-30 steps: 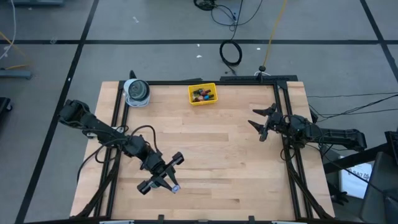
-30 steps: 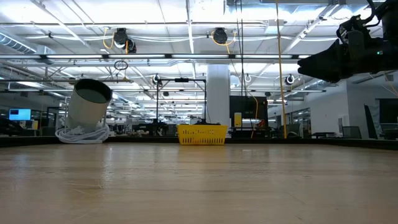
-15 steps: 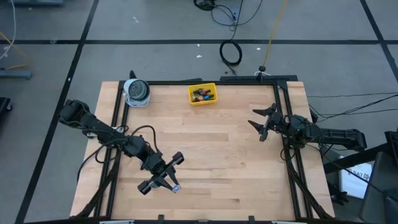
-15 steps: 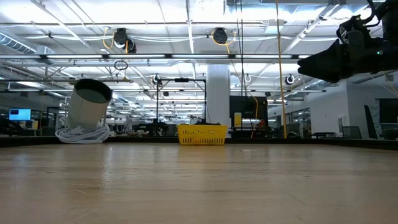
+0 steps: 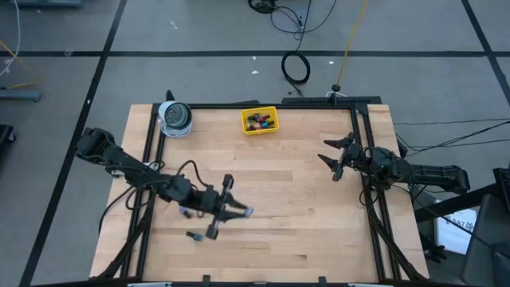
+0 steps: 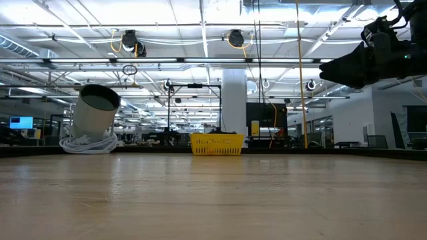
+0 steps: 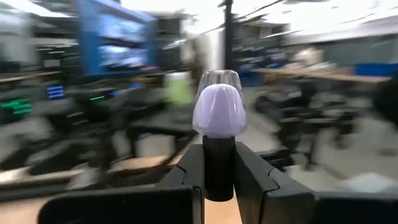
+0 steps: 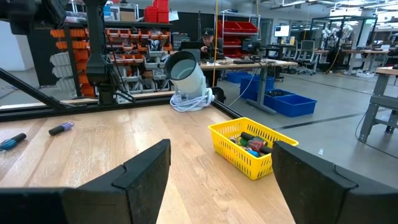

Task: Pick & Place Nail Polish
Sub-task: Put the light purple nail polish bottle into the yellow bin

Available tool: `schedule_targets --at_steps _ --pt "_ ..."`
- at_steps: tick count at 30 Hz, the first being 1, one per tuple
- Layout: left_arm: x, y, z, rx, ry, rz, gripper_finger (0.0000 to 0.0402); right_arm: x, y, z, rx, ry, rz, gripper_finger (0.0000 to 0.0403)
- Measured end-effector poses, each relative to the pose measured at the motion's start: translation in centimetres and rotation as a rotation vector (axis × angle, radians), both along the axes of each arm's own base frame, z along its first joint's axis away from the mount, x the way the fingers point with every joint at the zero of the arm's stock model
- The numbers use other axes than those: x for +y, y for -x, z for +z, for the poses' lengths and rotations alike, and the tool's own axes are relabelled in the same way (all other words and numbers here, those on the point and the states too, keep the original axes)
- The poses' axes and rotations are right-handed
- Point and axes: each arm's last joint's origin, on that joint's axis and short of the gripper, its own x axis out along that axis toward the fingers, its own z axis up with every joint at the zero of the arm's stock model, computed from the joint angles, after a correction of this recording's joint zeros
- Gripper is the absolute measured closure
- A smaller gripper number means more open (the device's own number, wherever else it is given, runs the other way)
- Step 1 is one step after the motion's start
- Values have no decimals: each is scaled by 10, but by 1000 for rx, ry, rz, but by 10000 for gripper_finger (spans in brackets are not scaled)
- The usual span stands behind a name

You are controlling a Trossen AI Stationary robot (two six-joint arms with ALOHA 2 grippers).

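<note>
**Wooden desk: left gripper has a lilac bottle, right idle**

Light wooden desk point(image 5: 287, 207) with a black frame, in an open workshop hall with strip lights overhead.

- Left gripper point(image 5: 227, 209): over the near-left part of the desk. Fingers are clamped on the dark cap of a small lilac nail polish bottle point(image 7: 217, 121); in the left wrist view the coloured body sticks out past the fingertips. High view shows a pale tip point(image 5: 248, 212) just beyond the gripper.
- Two more small dark-capped bottles lie flat on the desk close to that gripper: a purple one point(image 5: 185, 212) just behind it beside the arm, a bluish one point(image 5: 193, 234) just off to its near side. Both are apart from the fingers. The right wrist view picks them up too, purple point(image 8: 61, 128) and blue point(image 8: 12, 141).
- Yellow rectangular mesh tray point(image 5: 259, 121): far edge of the desk, well away from the left gripper, holding several bottles in mixed colours point(image 8: 252, 144). Exact count can't be told.
- Grey-white hollow cylinder point(image 5: 175, 116) with a coiled white cable: far-left corner of the desk, near the tray but not touching.
- Right gripper point(image 5: 336, 158): at the right edge of the desk, fingers spread wide, nothing between them. The tray sits ahead of it in its wrist view.
</note>
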Motion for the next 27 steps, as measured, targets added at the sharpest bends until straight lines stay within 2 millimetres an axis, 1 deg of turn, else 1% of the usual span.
schedule_targets --at_steps 2,5,11,15,19,23,27 --pt "5 -2 -3 29 -9 92 364 0 0 0 0 0 0 135" --pt "13 -6 -8 89 -8 184 364 0 0 0 0 0 0 135" --pt "31 -12 -16 166 9 311 364 0 0 0 0 0 0 135" --pt "50 -18 -17 178 -4 380 364 0 0 0 0 0 0 135" --pt "80 -24 -24 250 0 483 364 0 0 0 0 0 0 135" --pt "118 -26 -33 338 43 607 364 0 0 0 0 0 0 135" --pt "158 -25 -36 368 104 710 364 0 0 0 0 0 0 135"
